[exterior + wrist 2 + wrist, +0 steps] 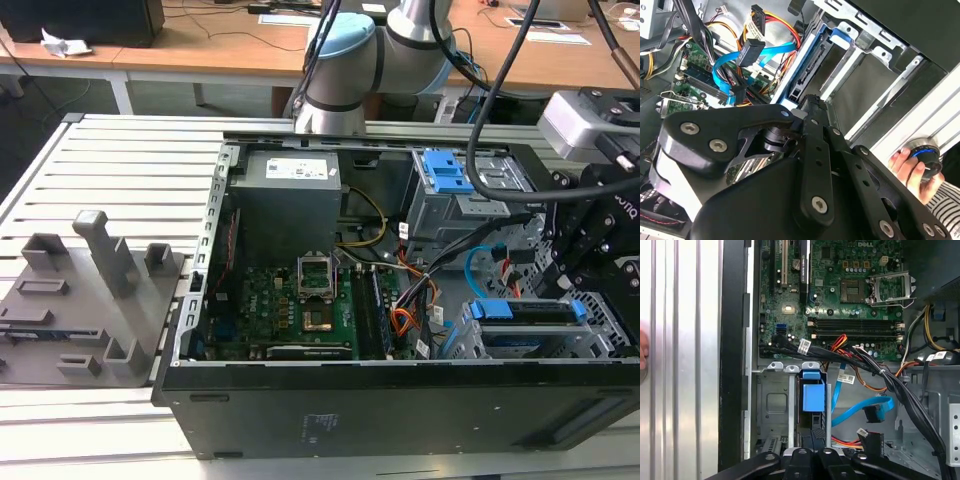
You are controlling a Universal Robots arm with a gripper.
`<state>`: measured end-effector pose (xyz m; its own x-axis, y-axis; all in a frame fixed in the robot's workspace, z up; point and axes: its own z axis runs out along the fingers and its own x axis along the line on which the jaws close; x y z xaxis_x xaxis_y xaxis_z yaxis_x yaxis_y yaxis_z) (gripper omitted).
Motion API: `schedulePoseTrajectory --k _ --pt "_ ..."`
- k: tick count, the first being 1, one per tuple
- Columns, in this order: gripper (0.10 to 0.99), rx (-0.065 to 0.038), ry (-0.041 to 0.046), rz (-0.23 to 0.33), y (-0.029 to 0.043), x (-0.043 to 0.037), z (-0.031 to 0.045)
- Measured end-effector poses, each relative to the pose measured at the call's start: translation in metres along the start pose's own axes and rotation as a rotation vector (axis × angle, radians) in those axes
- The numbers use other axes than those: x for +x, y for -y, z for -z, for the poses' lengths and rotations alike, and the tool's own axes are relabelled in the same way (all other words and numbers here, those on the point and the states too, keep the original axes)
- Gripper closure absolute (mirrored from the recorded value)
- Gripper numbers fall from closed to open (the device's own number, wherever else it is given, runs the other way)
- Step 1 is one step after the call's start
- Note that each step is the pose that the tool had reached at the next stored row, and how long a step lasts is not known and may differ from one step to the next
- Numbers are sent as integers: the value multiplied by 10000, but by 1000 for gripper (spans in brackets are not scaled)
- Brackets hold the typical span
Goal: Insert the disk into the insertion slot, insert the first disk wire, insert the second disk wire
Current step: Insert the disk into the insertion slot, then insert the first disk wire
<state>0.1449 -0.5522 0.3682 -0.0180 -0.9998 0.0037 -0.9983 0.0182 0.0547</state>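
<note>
The disk [530, 312], in its bright blue carrier, stands on edge inside the insertion slot [605, 335], a silvery perforated cage at the case's front corner on the exterior view's right. My black gripper [578, 290] sits right over the disk's end and is shut. In both wrist views my gripper [813, 441] [810, 102] meets the disk [807, 75] between the slot's rails [790, 405]. The second disk wire [855, 412], a light-blue looped cable with a dark plug [750, 52], lies loose beside the slot. The first disk wire [847, 442], orange-red with a dark plug, lies loose too.
A taller grey cage with a blue latch [447, 175] stands behind the slot. Black cable bundles [900, 385] cross between the motherboard [300, 300] and the cages. A person's hand [907, 167] rests on a round knob outside the case. Grey fixtures [90, 290] sit on the slatted table.
</note>
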Motion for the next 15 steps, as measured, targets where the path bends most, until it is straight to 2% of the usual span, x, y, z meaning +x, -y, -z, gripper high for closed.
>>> schedulePoseTrajectory --k 12,15 --pt "973 0 0 0 0 0 -3" --pt "792 0 0 0 0 0 -3"
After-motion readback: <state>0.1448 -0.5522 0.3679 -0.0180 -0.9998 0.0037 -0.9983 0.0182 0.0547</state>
